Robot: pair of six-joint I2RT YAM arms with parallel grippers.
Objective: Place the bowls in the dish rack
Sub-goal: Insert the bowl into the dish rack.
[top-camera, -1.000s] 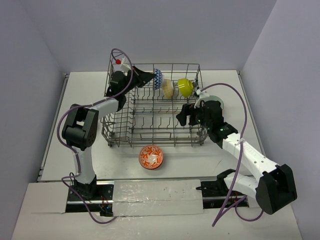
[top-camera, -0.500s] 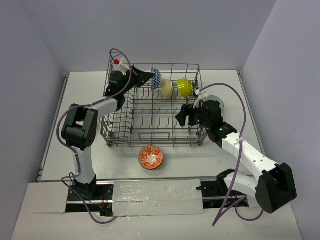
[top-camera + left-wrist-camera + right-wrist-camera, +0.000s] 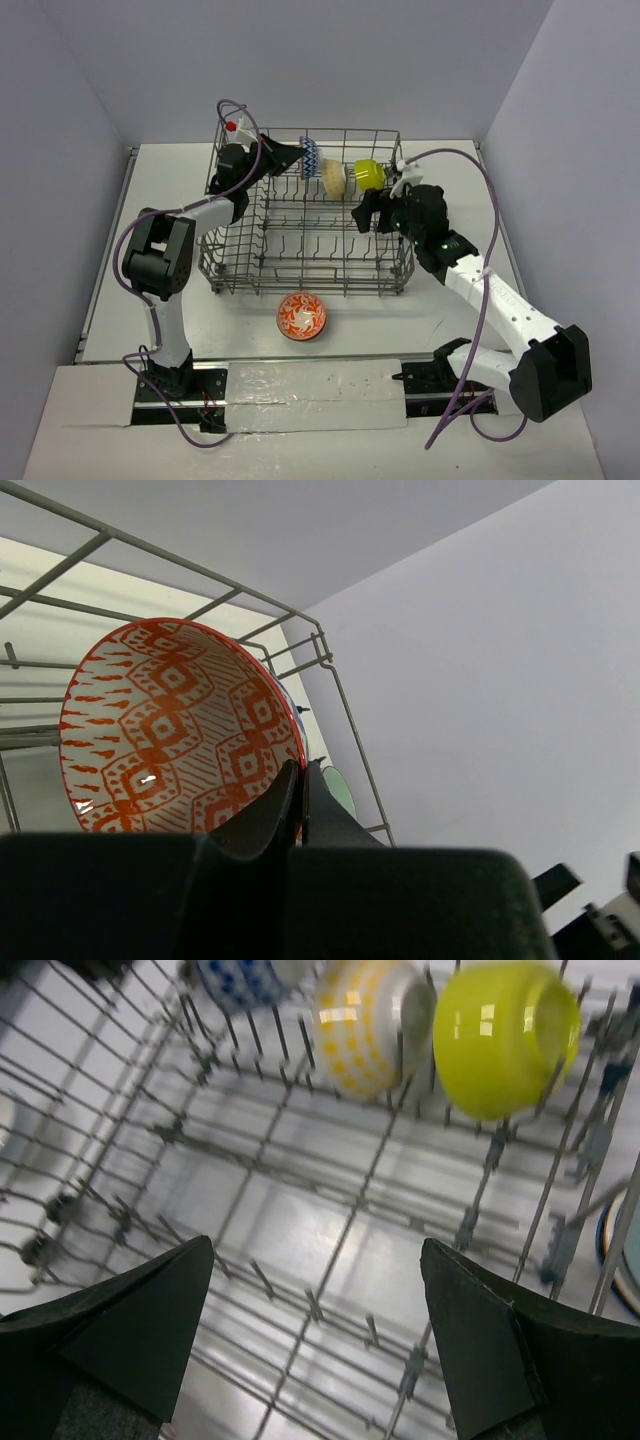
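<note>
Change over the last second: my right gripper (image 3: pixel 375 214) has lifted from the dish rack's (image 3: pixel 330 278) 4 o'clock corner to about 2 o'clock, just short of the lime bowl (image 3: pixel 368 175), and its jaws have widened a touch. They stand wide apart with nothing between them. My left gripper (image 3: pixel 290 155) has barely moved. It sits at the rack's 11 o'clock corner, fingers pinched tight on the rim of a red-patterned bowl (image 3: pixel 170 730).

So that bowl is over the back row but not yet released. Two are already racked along 12 o'clock: pale yellow bowl (image 3: pixel 335 178), then lime. One orange-red bowl (image 3: pixel 302 313) sits on the table at the rack's 6 o'clock, well apart from both grippers, and my right hand is free to fetch it.

View differences:
- The left wrist view shows the pinch on the rim plainly. From the top, the held bowl is in plain view at my fingertips, showing its blue-white outside.
- The right wrist view shows free tines below the racked row, which the top view flattens.
</note>
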